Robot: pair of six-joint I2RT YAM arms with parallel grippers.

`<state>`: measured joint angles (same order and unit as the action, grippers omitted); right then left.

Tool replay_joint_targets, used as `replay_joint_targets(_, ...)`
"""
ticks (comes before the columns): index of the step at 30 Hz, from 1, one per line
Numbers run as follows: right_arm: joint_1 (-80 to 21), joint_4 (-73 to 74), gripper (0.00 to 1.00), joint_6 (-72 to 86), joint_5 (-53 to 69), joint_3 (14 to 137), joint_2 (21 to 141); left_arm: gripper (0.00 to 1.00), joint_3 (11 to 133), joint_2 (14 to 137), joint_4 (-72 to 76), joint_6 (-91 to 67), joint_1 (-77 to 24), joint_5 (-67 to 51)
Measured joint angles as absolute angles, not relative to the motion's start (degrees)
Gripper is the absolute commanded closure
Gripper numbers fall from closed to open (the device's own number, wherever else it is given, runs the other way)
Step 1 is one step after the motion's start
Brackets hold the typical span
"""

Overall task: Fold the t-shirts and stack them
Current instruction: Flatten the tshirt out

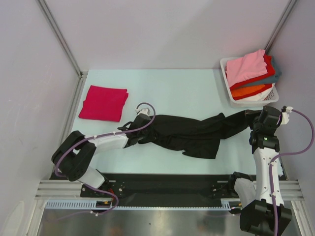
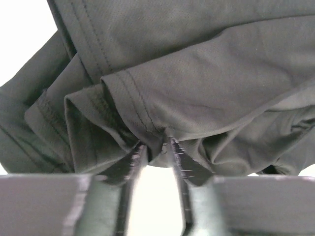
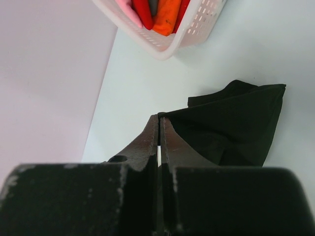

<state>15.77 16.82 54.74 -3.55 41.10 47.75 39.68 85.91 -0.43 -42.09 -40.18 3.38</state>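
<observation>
A large black t-shirt (image 1: 187, 132) lies stretched in a crumpled band across the table between my two grippers. At its left end, my left gripper (image 1: 140, 120) has its jaws a little apart around a puckered fold of the shirt's stitched hem (image 2: 147, 113). In the left wrist view the left gripper (image 2: 156, 145) shows bright table between its fingers. At the shirt's right end, my right gripper (image 1: 257, 115) is shut on a corner. The right wrist view shows that gripper (image 3: 160, 117) pinching the edge of the black cloth (image 3: 236, 123). A folded magenta-red t-shirt (image 1: 103, 102) lies flat at the back left.
A white slatted basket (image 1: 225, 78) stands at the back right corner, just beyond my right gripper, holding pink (image 1: 246, 66), red, orange (image 1: 248, 91) and teal shirts. It also shows in the right wrist view (image 3: 182, 39). Enclosure walls stand close on both sides.
</observation>
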Motion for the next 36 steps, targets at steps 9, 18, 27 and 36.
replay_joint_targets(9, 15.77, 16.84, 1.0, 54.28, -3.11, 41.1, 47.9, 1.0, 41.65, 86.78, -1.91, -41.98, -40.49, 7.94)
replay_joint_targets(18, 10.72, 16.6, 1.0, 51.53, 0.8, 45.43, 58.0, 1.0, 43.64, 76.34, -4.49, -39.88, -26.79, -0.89)
replay_joint_targets(27, 3.31, 19.33, 1.0, 51.44, 0.93, 64.64, 71.75, 1.0, 59.05, 76.97, -8.91, -39.44, -10.52, -13.19)
replay_joint_targets(36, 6.52, 20.62, 1.0, 49.45, 6.87, 88.88, 69.25, 1.0, 78.08, 78.0, -10.61, -40.69, 0.3, -25.34)
